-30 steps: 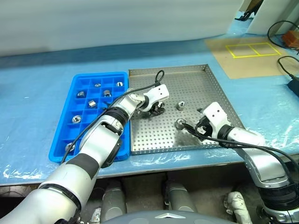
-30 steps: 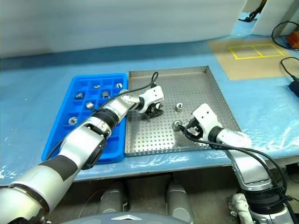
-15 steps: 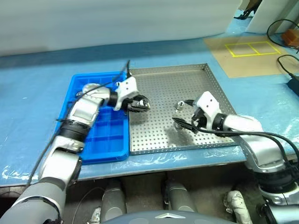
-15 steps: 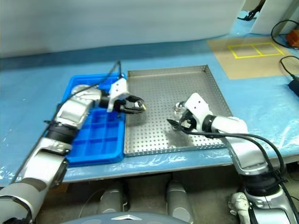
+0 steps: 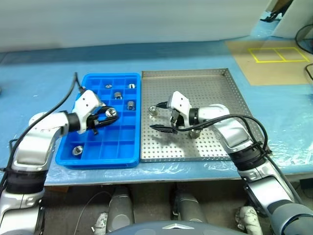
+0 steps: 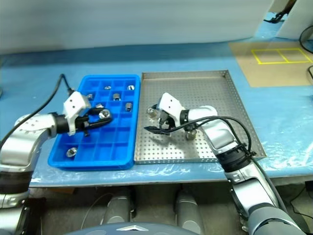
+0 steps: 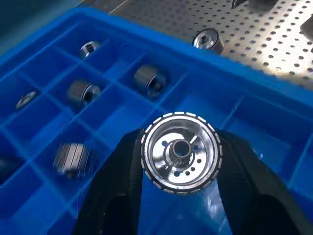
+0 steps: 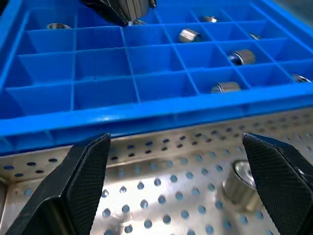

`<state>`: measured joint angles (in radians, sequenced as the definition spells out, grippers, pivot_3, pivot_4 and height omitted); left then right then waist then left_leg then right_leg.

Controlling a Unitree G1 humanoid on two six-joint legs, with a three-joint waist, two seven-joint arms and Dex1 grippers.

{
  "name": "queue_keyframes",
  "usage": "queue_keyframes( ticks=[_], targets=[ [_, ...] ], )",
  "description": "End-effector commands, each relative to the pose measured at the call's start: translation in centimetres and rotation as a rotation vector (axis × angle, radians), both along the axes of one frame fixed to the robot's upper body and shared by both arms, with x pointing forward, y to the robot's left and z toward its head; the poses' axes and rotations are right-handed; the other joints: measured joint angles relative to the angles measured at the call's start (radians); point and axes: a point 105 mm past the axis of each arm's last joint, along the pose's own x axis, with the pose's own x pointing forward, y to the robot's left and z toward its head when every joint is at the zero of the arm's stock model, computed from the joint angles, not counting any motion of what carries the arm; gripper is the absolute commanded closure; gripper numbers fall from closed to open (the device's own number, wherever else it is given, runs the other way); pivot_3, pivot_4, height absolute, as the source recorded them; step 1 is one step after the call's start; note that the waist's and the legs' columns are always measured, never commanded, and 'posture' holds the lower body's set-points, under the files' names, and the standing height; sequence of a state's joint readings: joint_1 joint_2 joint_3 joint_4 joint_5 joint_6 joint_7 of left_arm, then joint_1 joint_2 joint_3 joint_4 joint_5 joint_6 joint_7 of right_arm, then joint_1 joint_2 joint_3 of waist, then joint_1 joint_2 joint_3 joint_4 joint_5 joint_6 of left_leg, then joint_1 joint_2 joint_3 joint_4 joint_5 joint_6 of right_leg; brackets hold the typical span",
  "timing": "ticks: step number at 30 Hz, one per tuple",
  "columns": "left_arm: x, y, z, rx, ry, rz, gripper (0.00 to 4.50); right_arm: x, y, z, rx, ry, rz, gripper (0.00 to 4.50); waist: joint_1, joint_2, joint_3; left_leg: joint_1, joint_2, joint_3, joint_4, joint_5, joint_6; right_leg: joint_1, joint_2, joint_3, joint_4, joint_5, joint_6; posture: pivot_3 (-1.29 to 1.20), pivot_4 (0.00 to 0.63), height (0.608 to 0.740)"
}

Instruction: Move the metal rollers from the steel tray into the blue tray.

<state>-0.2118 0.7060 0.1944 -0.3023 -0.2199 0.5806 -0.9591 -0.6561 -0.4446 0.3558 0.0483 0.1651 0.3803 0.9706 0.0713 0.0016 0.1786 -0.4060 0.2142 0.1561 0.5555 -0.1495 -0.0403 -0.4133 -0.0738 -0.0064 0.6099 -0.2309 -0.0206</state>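
Note:
The blue tray (image 5: 122, 147) lies left of the steel tray (image 5: 215, 90), their long sides touching. My left gripper (image 5: 108, 115) hovers over the blue tray's middle compartments, shut on one of the metal rollers (image 7: 181, 152), which shows its ribbed rim and central hole. Several other rollers (image 5: 130, 104) rest in the far compartments, and another (image 5: 77, 150) lies near the front left. My right gripper (image 5: 158, 117) stands open low over the steel tray's left part, nothing between its fingers. One roller (image 5: 152, 109) sits by its far finger, another (image 5: 194, 132) under the right forearm.
Both trays rest on a table under blue plastic sheeting (image 5: 39, 73). A brown board with yellow tape squares (image 5: 276, 53) lies at the back right. The table's front edge (image 5: 156, 174) runs just below the trays.
My left gripper has carried its roller leftward from the steel tray to above the blue tray. My right gripper swung left across the steel tray, still open. The view shifted a little.

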Motion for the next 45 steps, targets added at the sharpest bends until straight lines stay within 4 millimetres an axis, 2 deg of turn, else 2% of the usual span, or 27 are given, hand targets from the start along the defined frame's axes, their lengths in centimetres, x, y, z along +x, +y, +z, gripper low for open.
queue_keyframes(
  ticks=[1,6,10,19,23,26,29,32,35,39,42,45],
  targets=[
    [-0.9,0.5,1.7,-0.009,-0.068,0.05,2.74,-0.3,1.2,1.3,0.021,-0.045,0.076,0.0,0.02,0.0,0.0,0.0,0.0,-0.001,0.0,0.0,0.0,0.0,0.0,-0.001,0.0,0.0,0.0,0.17,0.15,0.74],
    [-1.7,0.9,-0.3,-0.023,-0.019,0.11,2.74,-0.6,1.8,1.2,0.017,-0.04,0.12,0.0,0.04,0.0,0.0,0.001,0.0,-0.002,0.0,0.001,0.0,0.001,-0.001,-0.002,0.002,0.0,0.0,0.19,0.15,0.74],
    [-1.6,0.2,-0.9,-0.041,-0.005,0.105,2.74,-0.6,1.7,1.2,0.012,-0.039,0.12,0.0,0.051,0.0,0.0,0.002,0.001,-0.003,0.0,0.003,-0.001,0.001,0.0,-0.002,0.006,0.0,-0.001,0.18,0.15,0.74],
    [-1.0,0.2,-2.3,-0.044,0.047,0.13,2.74,-0.7,0.8,0.7,-0.005,-0.033,0.083,0.0,0.051,0.0,0.0,0.001,0.0,-0.003,0.001,0.006,-0.003,-0.003,0.0,-0.001,0.012,-0.001,-0.001,0.15,0.15,0.74],
    [-0.5,0.4,-2.6,-0.053,0.054,0.154,1.42,-0.6,0.7,0.6,-0.005,-0.033,0.065,0.0,0.051,-0.001,0.0,0.001,0.001,-0.003,0.001,0.006,-0.003,-0.004,0.0,-0.001,0.013,-0.001,-0.002,0.14,0.15,0.74],
    [-0.2,-0.2,-2.7,-0.015,0.054,0.129,0.41,-0.5,0.4,0.5,-0.011,-0.036,0.049,0.0,0.051,-0.001,0.0,0.001,0.0,-0.003,0.001,0.006,-0.003,-0.004,0.0,0.0,0.013,-0.001,-0.002,0.12,0.15,0.74],
    [0.1,-1.0,-1.8,-0.044,0.033,0.101,0.41,-0.2,0.0,0.6,-0.008,-0.04,0.028,0.0,0.05,-0.001,0.0,0.001,0.0,-0.003,0.001,0.007,-0.003,-0.004,0.0,0.0,0.014,-0.001,-0.002,0.11,0.15,0.74],
    [0.2,-2.2,-0.4,-0.095,0.022,0.044,0.41,0.2,-1.1,0.9,-0.008,-0.045,-0.015,0.0,0.05,-0.001,0.0,0.001,0.0,-0.003,0.001,0.008,-0.005,-0.004,0.0,0.0,0.014,-0.001,-0.002,0.08,0.15,0.74],
    [-0.4,-5.3,1.5,-0.187,0.024,-0.123,0.41,0.7,-4.0,1.1,-0.039,-0.049,-0.1,0.0,0.054,-0.001,0.0,0.001,0.0,-0.003,0.003,0.008,-0.006,-0.004,0.0,0.0,0.014,-0.001,-0.002,0.02,0.15,0.74],
    [-0.3,-7.3,0.8,-0.203,0.074,-0.226,0.41,0.4,-6.9,0.7,-0.096,-0.051,-0.176,0.0,0.045,-0.001,0.0,0.001,-0.001,-0.002,0.005,0.008,-0.005,-0.003,0.0,0.002,0.014,-0.001,-0.002,-0.03,0.15,0.74],
    [0.5,-9.5,-0.3,-0.256,0.142,-0.293,0.41,-0.9,-9.5,-0.4,-0.155,-0.026,-0.235,0.0,0.029,0.001,-0.001,0.002,-0.001,-0.002,0.005,0.008,-0.005,-0.002,0.0,0.002,0.015,-0.001,-0.001,-0.08,0.15,0.74],
    [0.6,-11.0,-0.7,-0.296,0.177,-0.348,0.41,-1.4,-10.5,-0.7,-0.16,-0.014,-0.28,0.0,0.008,0.0,-0.001,0.002,-0.001,-0.002,0.005,0.008,-0.004,-0.002,0.001,0.003,0.014,0.0,-0.001,-0.12,0.15,0.74]
  ],
)
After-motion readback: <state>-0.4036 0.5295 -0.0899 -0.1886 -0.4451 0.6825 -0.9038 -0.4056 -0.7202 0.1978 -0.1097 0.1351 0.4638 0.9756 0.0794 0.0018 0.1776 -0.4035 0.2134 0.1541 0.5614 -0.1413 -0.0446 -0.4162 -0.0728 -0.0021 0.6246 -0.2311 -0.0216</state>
